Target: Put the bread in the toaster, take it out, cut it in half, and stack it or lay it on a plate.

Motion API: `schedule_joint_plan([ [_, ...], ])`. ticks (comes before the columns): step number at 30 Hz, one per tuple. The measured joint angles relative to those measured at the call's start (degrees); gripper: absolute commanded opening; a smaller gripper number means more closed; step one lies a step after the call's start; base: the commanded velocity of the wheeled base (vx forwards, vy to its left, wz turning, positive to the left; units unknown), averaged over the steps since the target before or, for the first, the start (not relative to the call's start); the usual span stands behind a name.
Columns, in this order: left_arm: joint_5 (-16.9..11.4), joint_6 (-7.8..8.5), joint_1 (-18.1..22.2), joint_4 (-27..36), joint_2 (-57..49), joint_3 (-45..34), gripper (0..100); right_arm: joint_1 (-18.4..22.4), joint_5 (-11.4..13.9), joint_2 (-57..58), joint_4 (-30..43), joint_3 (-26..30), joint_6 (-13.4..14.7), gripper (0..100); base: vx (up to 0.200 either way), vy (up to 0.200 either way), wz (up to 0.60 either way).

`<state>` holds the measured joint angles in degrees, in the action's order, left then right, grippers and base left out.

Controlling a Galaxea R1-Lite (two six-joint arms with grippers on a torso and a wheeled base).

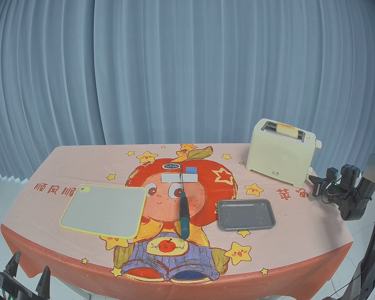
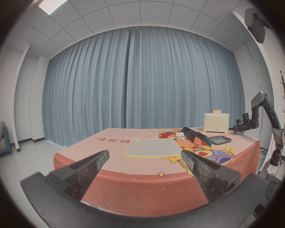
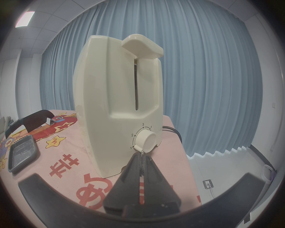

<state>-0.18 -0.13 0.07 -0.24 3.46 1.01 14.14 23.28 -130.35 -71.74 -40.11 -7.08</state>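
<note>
Bread (image 1: 287, 129) upright in toaster (image 1: 279, 156) slot, top poking out: probably light, soft, crumbly; gentle pinch on exposed edge. Right gripper (image 3: 142, 156) closed by toaster's dial (image 3: 145, 140); left gripper (image 2: 145, 155) wide, well apart from toaster.

A staged lab room: wall-wide blue-grey curtain (image 1: 187, 70), panelled office ceiling (image 2: 142, 12), cartoon-print tablecloth (image 1: 297, 238).

I see the table (image 1: 312, 234) covered in a pink cloth (image 1: 70, 160) printed with an apple-headed cartoon child (image 1: 162, 201), stars and red characters. A blue-grey pleated curtain (image 1: 187, 70) hangs behind the table. Near the table's middle lie a white strip (image 1: 170, 178) and, touching its far edge, a small blue square (image 1: 191, 170). On the floor beside the table I spot a socket (image 3: 208, 184).
</note>
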Motion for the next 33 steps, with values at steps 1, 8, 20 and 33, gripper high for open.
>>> schedule_joint_plan([
  [1,0.0,-0.02,0.0,0.0,0.0,0.0,100,0.0,0.0,0.0,0.0,0.1,0.0,0,0.0,0.0,0.0],
  [8,0.0,0.0,0.0,0.0,0.0,0.0,100,0.1,0.1,0.5,0.1,0.2,0.0,0,0.0,0.0,0.0],
  [20,0.0,-0.02,0.0,0.0,0.0,0.0,100,0.0,0.9,4.2,0.3,4.8,-0.8,0,0.0,0.0,0.0],
  [33,0.0,-0.02,0.0,0.0,0.0,0.0,100,0.6,4.2,23.0,3.8,7.0,2.4,0,0.0,0.0,0.0],
])
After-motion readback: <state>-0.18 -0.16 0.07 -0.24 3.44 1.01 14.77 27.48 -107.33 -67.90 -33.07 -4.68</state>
